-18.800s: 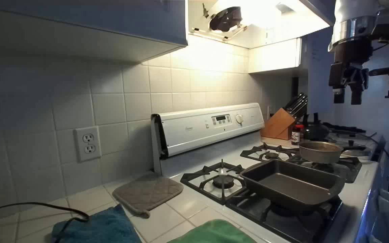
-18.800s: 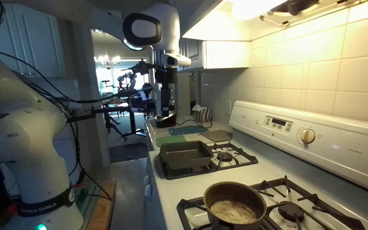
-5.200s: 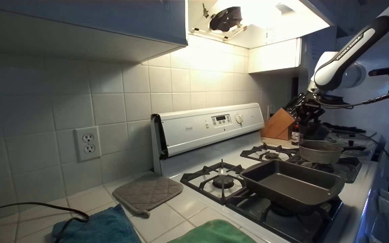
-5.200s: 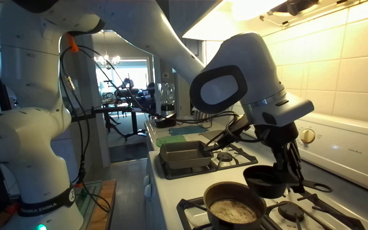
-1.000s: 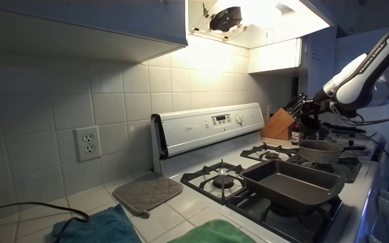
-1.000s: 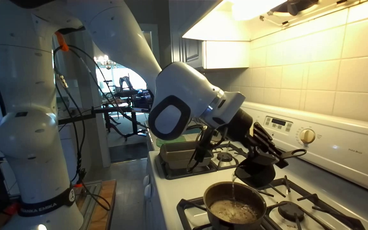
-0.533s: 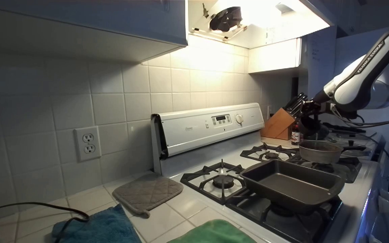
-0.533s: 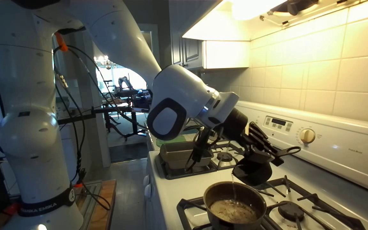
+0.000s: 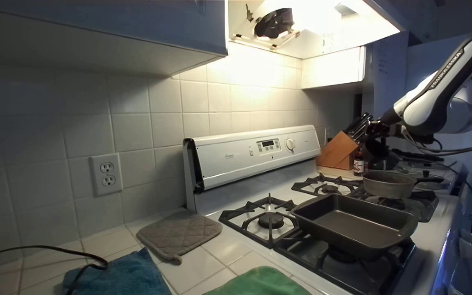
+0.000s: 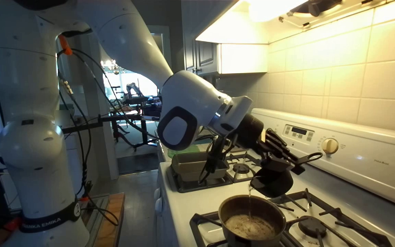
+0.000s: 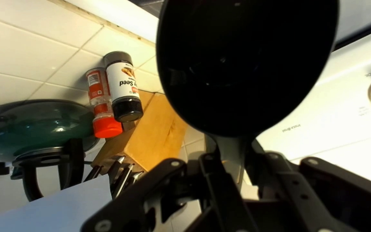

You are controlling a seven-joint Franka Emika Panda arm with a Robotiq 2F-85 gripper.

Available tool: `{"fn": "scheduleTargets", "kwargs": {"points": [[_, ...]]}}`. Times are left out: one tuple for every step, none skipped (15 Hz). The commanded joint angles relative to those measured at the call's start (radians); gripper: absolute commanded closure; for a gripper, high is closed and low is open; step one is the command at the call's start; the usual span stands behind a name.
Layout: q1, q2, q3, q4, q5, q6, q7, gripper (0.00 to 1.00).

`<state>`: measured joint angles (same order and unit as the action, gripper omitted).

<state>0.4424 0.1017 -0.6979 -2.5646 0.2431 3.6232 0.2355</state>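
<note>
"What has the hand [image 11: 233, 153] got?"

"A black cup [image 10: 273, 183], clasped by its handle [image 11: 231, 143]. The fingers are drawn in tight on both sides."

"How does the cup sit?"

"Tipped. In an exterior view it hangs at about seven o'clock from the hand, its long axis running from the handle's loop at two o'clock down to the lip near eight or nine."

"And the pot [image 10: 271, 211]?"

"On the stove [image 10: 189, 202], at seven o'clock from the hand too, but lower. I'd say everything turns on that lip: it overhangs the pot's opening, and a thin stream of clear liquid [image 10: 250, 202] drops towards six o'clock, inside."

"Touching the rim?"

"No, there's a gap."

"Anything close by?"

"A baking tin [image 10: 192, 173] stands between ten and eleven o'clock from the pot, apart from it. In the wrist view, two spice jars [image 11: 124, 79] show at nine o'clock from the cup, a wooden knife block [image 11: 163, 129] at eight."
</note>
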Motion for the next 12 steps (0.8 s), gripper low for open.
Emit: {"fn": "scheduleTargets", "kwargs": {"points": [[0.026, -0.031, -0.011, -0.027, 0.055, 0.034, -0.064, 0.94], [0.027, -0.031, -0.011, -0.028, 0.063, 0.037, -0.073, 0.94], [0.029, -0.035, -0.011, -0.032, 0.068, 0.041, -0.083, 0.94], [0.030, -0.034, -0.010, -0.033, 0.076, 0.050, -0.092, 0.94], [0.032, -0.035, -0.010, -0.034, 0.084, 0.053, -0.103, 0.94], [0.034, -0.035, -0.009, -0.035, 0.092, 0.060, -0.113, 0.94], [0.035, -0.035, -0.009, -0.036, 0.099, 0.064, -0.122, 0.94], [0.037, -0.033, -0.009, -0.038, 0.111, 0.071, -0.137, 0.94], [0.042, -0.031, -0.010, -0.039, 0.129, 0.072, -0.156, 0.94], [0.046, -0.029, -0.010, -0.041, 0.147, 0.079, -0.171, 0.94], [0.052, -0.027, -0.009, -0.043, 0.167, 0.088, -0.191, 0.94], [0.058, -0.026, -0.007, -0.045, 0.188, 0.097, -0.209, 0.94]]}}
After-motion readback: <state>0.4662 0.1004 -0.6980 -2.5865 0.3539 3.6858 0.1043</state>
